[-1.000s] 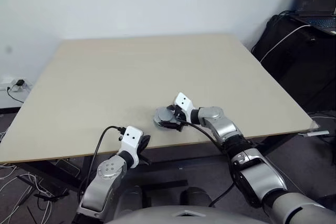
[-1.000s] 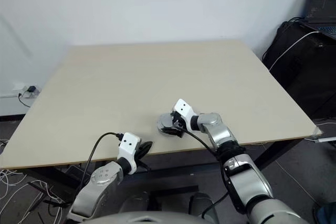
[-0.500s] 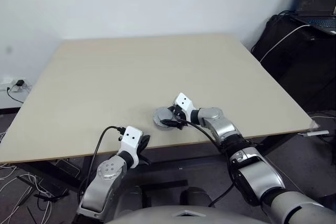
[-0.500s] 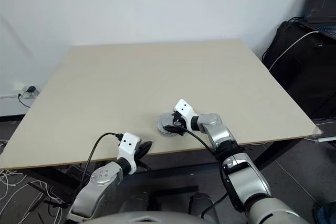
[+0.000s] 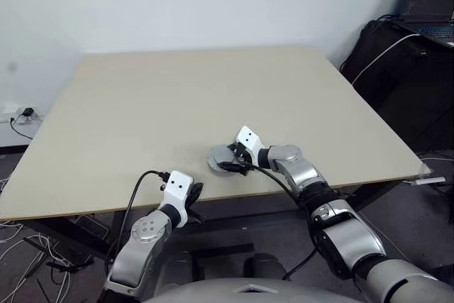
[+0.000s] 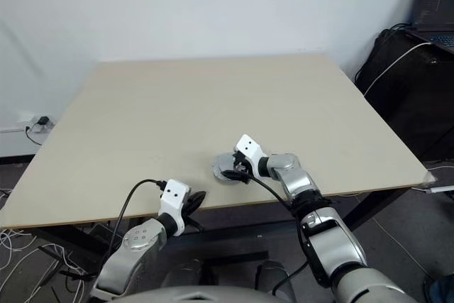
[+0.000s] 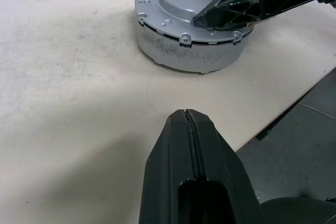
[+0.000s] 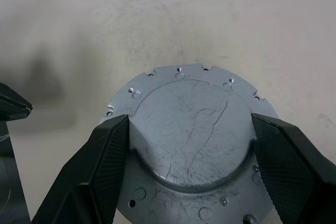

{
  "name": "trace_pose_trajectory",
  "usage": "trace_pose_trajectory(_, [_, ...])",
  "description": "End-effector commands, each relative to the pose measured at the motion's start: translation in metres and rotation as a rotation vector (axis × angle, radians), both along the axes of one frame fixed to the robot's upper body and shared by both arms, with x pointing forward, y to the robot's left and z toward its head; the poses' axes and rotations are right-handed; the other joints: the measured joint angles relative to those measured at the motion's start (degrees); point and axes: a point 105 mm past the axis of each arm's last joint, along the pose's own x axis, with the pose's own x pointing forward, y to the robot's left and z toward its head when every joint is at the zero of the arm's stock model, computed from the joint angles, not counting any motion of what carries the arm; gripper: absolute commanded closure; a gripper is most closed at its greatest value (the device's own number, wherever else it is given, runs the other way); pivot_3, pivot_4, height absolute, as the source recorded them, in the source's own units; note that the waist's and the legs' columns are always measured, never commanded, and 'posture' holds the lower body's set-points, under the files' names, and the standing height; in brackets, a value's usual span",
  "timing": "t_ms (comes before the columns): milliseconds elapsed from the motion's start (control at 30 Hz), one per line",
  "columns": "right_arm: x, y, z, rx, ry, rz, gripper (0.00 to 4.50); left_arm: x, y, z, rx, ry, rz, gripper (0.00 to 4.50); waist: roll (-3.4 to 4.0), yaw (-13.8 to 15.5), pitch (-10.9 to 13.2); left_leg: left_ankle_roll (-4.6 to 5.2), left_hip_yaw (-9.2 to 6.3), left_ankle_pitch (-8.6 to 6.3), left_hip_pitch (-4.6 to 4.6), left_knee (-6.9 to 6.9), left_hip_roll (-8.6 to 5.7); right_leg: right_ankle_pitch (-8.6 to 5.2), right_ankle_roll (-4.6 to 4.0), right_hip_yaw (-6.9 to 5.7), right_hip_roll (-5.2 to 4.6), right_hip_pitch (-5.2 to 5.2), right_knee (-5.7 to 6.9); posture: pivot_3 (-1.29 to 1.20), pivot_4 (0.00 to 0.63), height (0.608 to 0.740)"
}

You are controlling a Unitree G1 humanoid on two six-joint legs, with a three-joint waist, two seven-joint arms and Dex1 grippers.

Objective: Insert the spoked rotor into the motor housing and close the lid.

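The lid (image 8: 191, 145) is light grey and finely scratched, the table (image 5: 177, 97) pale beige, the gripper fingers (image 8: 86, 182) black with textured pads.

Left pincer (image 7: 191, 129) is closed near the robot's body; right pincer (image 8: 189, 145), reached forward, grips a disc's raised hub.

We see our right gripper (image 8: 190, 145) narrower than a second ago: its two black fingers (image 8: 105, 156) now sit drawn in against opposite sides of the lid's (image 8: 191, 129) raised smooth hub, where earlier they stood wider about the grey disc. That closing comes early; since half a second ago we see no further change.
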Motion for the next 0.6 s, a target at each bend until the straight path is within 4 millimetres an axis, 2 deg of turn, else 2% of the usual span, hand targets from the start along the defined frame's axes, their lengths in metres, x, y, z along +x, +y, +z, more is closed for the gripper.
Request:
trace_pose_trajectory(33, [0.006,-0.004,0.002,-0.079,-0.040,0.000,1.22,0.005,-0.003,0.014,-0.012,-0.058,-0.005,4.50,0.02,0.0,0.0,0.00,0.00,0.00,0.01,0.00,0.00,0.00,0.00,0.00,0.00,0.01,0.00,0.00,0.000,0.740])
trace_pose_trajectory(200, [0.006,-0.010,-0.005,-0.128,-0.010,-0.007,1.22,0.005,-0.002,0.013,-0.012,-0.056,-0.005,4.50,0.04,0.0,0.0,0.00,0.00,0.00,0.11,0.00,0.01,0.01,0.00,0.00,0.00,0.08,0.05,0.00,0.000,0.740])
trace_pose_trajectory(600, [-0.002,-0.008,-0.005,-0.070,0.058,0.016,1.22,0.005,-0.002,0.012,-0.010,-0.055,-0.009,4.50,0.16,0.2,-0.1,0.00,0.06,0.00,0.13,-0.02,0.00,0.00,0.01,0.02,-0.02,0.09,-0.01,0.00,0.000,0.740])
